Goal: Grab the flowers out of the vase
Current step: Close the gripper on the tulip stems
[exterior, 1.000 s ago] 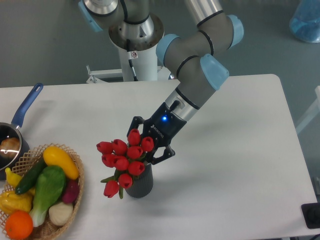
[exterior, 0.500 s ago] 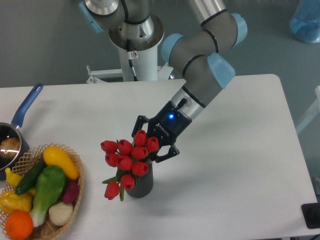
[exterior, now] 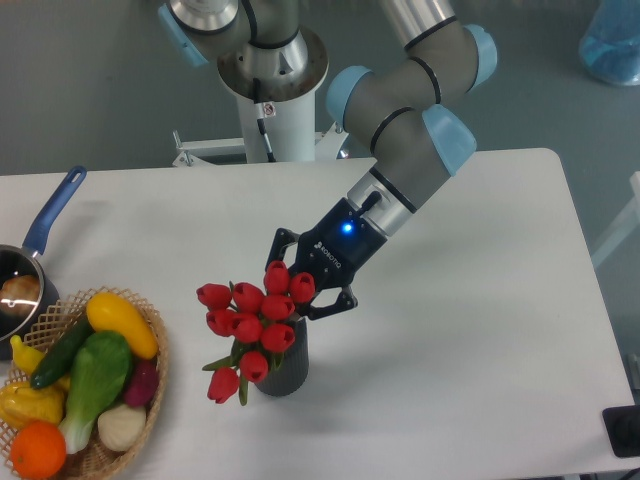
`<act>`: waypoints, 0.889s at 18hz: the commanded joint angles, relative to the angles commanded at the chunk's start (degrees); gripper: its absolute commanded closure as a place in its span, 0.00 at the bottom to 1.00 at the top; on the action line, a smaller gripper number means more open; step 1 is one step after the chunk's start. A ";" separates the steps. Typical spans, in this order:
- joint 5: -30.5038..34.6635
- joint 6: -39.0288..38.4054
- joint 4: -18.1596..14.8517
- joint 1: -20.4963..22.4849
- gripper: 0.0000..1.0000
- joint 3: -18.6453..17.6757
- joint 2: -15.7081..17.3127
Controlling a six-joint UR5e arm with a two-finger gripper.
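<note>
The flowers (exterior: 250,322) are sitting in the vase (exterior: 283,368); we are pinching their stems just below the buds with the gripper (exterior: 296,288), risking tipping the vase

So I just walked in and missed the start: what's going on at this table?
The grey robot arm's black two-finger gripper sits at the stems of a bunch of red tulip buds with green leaves, which stands in a small dark grey cylindrical vase on the white table. The buds hide the fingertips, so a firm grip cannot be confirmed. The bunch is not lifted out yet.
</note>
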 joint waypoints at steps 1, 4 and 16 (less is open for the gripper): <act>-0.17 -0.09 0.00 0.00 0.66 0.09 0.09; -1.40 -0.26 -0.26 0.00 0.66 -0.44 1.05; -6.33 -4.48 -0.26 1.93 0.65 -1.23 5.62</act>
